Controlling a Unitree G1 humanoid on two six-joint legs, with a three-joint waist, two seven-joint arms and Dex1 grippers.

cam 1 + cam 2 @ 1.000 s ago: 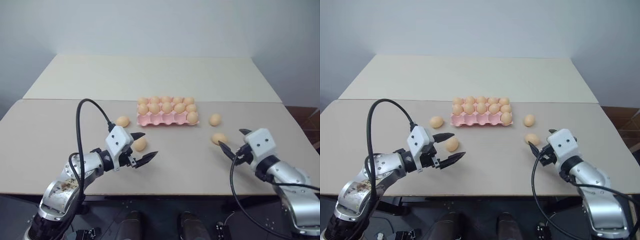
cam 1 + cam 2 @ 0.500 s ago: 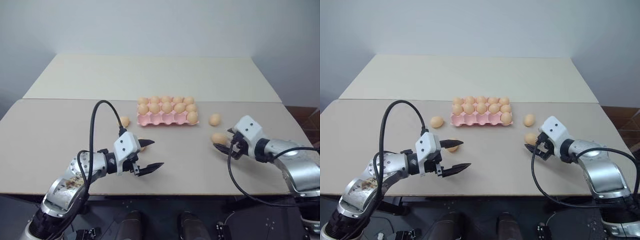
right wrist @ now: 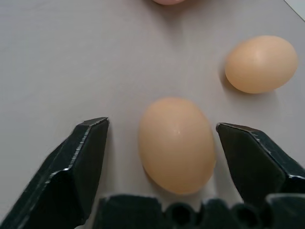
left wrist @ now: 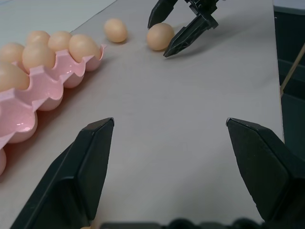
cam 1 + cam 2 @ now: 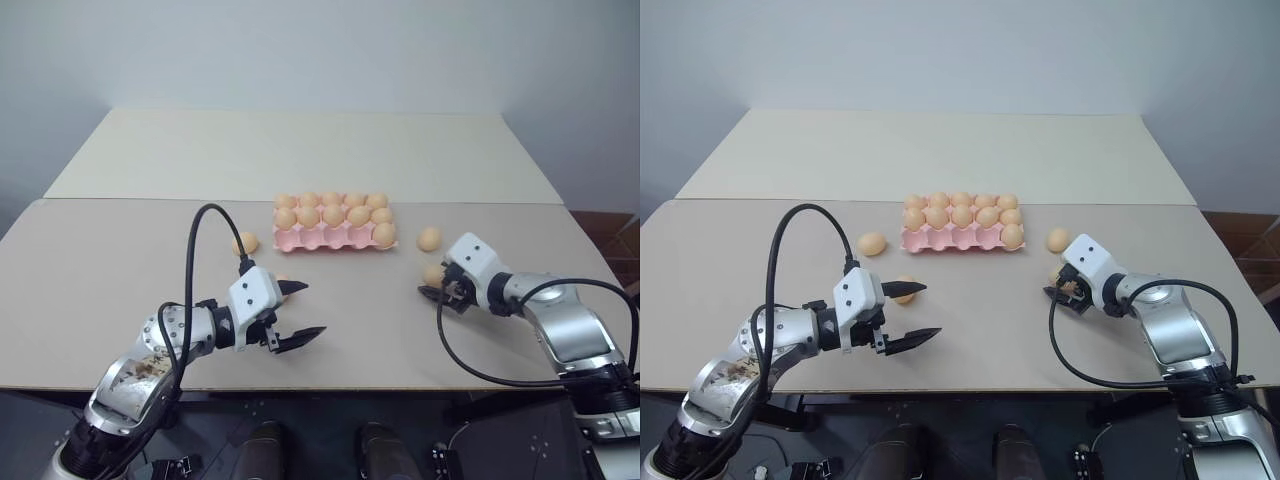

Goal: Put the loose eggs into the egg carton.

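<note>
The pink moulded egg carton (image 5: 335, 235) stood part-filled; four loose orange-tan eggs (image 5: 429, 239) lay outside; the right gripper (image 3: 164, 138) straddled one, unclosed; the left gripper (image 5: 297, 312) gaped empty.

two beige tables (image 5: 120, 250) end to end against a pale wall (image 5: 300, 50)

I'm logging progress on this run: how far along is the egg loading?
Done: the egg carton holds eleven eggs; four front cups are bare. In hand: the right hand straddles one loose egg on the table, fingers open, not gripping. Left: that egg plus three more loose eggs, one beside the open left hand.
</note>
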